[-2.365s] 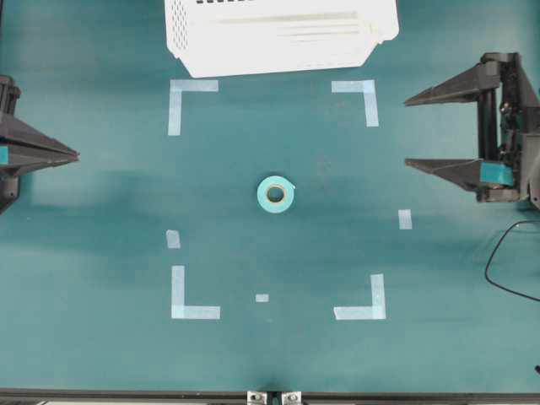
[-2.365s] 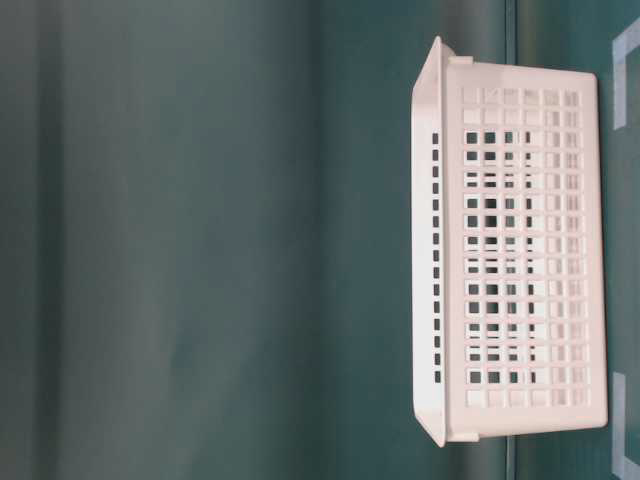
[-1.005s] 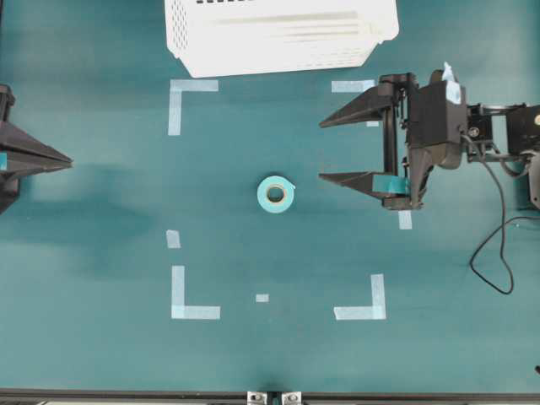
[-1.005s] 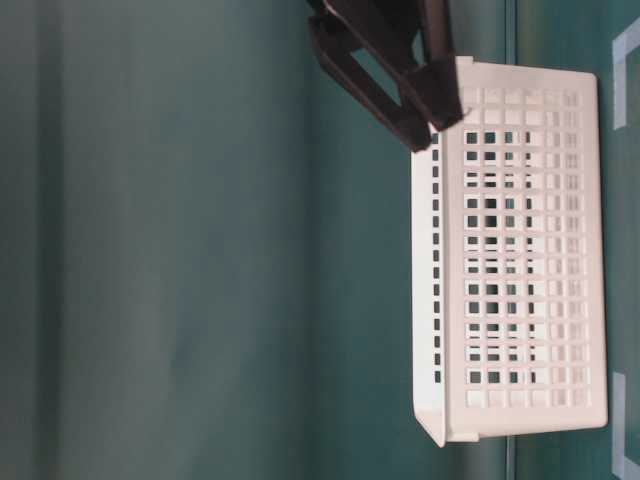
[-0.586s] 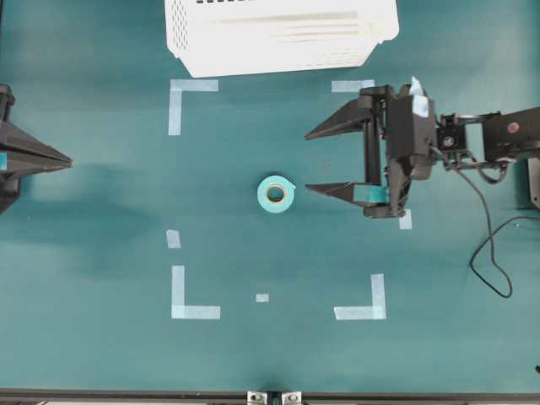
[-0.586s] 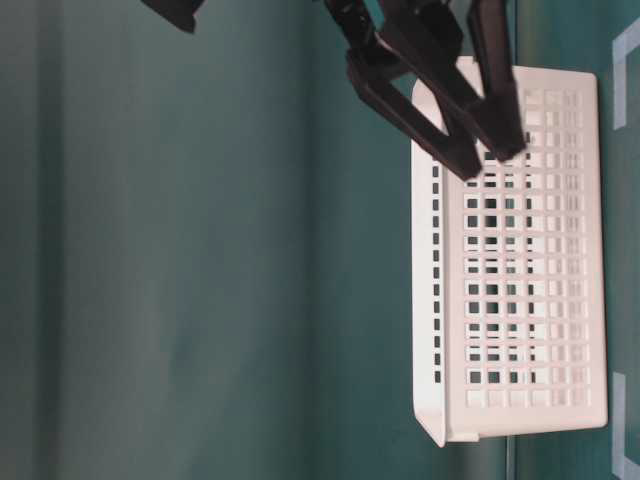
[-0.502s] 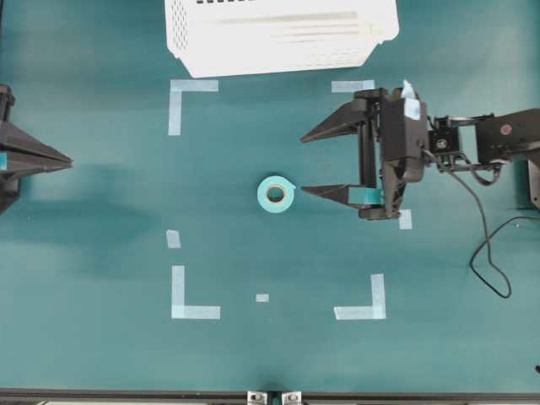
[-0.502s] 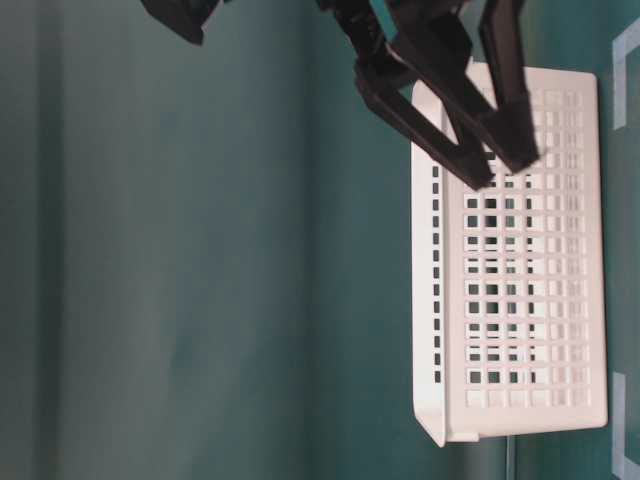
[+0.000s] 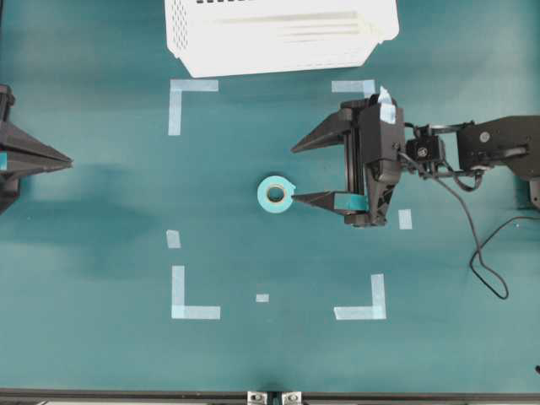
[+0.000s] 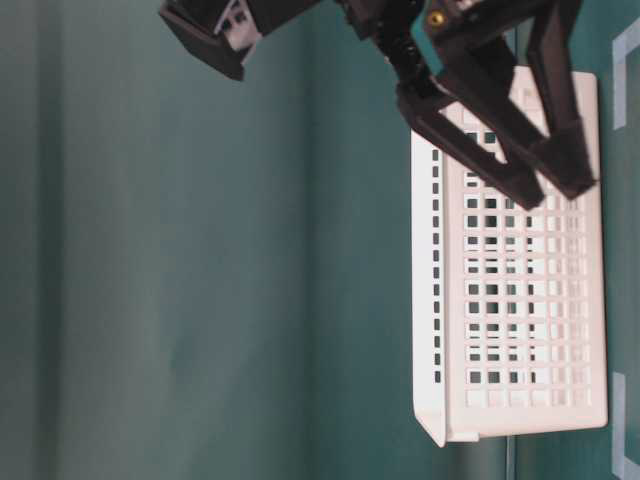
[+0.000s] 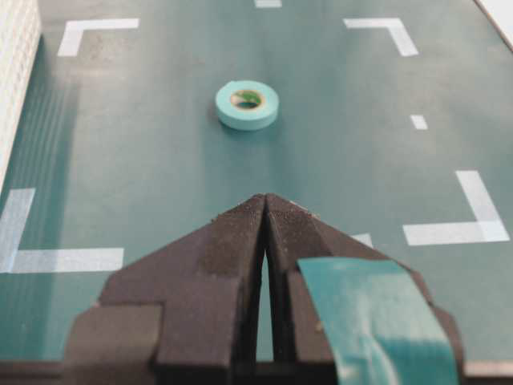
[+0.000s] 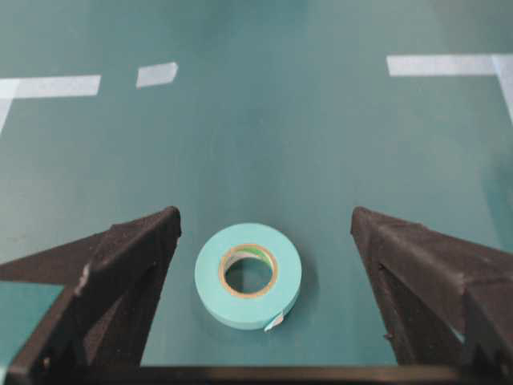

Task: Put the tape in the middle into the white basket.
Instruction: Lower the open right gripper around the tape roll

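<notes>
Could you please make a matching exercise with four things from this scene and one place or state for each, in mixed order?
Things:
1. tape
2. white basket
3. left gripper
4. right gripper

Places or states:
A. jaws shut, at the left edge of the overhead view
B. lies flat in the middle of the table, inside the corner marks
C. jaws wide open, one finger tip close to the roll
D. stands at the top edge of the overhead view

Right pairs: 1-B, 2-D, 3-A, 4-C
</notes>
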Tool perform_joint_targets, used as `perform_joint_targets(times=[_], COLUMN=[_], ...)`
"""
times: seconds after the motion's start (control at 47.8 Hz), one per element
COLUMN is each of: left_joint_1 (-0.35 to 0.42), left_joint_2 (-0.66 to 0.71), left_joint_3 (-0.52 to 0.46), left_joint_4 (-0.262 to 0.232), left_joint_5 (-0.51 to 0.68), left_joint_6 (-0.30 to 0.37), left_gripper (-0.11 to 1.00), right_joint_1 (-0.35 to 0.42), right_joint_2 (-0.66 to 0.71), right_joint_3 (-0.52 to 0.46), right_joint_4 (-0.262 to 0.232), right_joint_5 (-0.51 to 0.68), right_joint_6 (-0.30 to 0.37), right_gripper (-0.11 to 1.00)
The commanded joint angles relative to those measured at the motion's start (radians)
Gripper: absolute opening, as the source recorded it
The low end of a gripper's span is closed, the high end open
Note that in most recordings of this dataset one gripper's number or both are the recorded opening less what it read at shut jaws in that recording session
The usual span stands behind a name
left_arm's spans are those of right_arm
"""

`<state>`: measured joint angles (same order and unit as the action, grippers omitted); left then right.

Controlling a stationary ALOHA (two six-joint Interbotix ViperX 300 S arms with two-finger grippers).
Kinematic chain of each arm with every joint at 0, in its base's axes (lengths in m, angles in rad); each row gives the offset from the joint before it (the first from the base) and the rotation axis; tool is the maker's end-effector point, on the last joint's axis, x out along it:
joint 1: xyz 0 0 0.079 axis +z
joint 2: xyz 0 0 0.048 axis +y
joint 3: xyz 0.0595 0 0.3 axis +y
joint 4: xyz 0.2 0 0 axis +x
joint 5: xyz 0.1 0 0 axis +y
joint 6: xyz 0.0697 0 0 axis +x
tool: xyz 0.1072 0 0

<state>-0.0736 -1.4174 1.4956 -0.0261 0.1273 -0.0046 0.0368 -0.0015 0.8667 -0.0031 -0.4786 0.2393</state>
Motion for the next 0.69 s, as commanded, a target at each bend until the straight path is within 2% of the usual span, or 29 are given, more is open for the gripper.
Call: perform_joint_targets(times=[0.0,0.523,0.67], left_joint_1=[-0.002,-0.003,-0.002], left_joint_2=[0.009,0.009,0.009], left_joint_3=[-0.012,-0.012,-0.012], left_joint_4=[-0.002,-0.003,-0.003], left_joint_5=[-0.005,-0.005,-0.005], left_joint_6=[0.002,0.002,0.002], left_gripper=[-0.11,-0.11,-0.11], right_joint_1=[0.005,0.017,0.02], right_joint_2=[0.0,0.086,0.114], right_joint_3=[-0.021,-0.077,-0.092], right_joint_4=[-0.002,0.002,0.0], right_joint_5=[-0.009,-0.005,-0.005], right_joint_6=[0.005,0.011,0.051], right_gripper=[0.98,0.98,0.98])
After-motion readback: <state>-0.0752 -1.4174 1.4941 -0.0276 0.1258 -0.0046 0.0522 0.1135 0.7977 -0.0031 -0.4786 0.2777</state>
